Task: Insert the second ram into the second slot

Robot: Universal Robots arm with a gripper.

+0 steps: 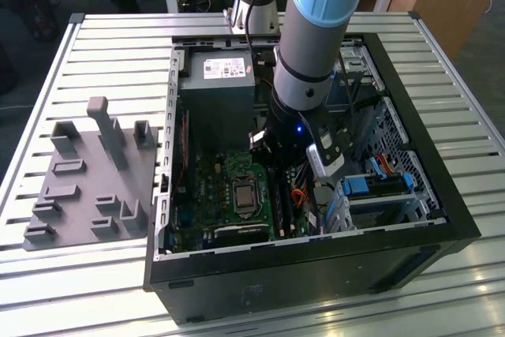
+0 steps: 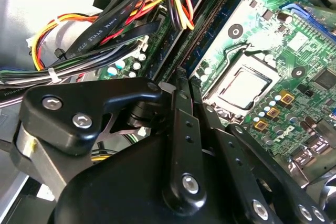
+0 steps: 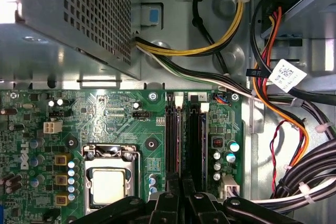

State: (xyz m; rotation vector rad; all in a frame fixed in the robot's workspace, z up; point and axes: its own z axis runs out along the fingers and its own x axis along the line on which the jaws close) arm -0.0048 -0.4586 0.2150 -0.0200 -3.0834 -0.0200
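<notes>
The gripper sits directly over the blue memory stick, apparently edge-on in its slot, but we cannot tell whether the jaws pinch it; any tilt risks jamming.

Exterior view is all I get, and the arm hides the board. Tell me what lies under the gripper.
Observer: In the first wrist view the gripper sits right over the memory slots, beside the processor socket.
Operator: Report the slot latches.
Observer: White latches show at the slots' far end; whether the slots are filled, I cannot tell.
Operator: Check for cables.
Observer: In the second wrist view a cable bundle runs close beside the gripper.
</notes>
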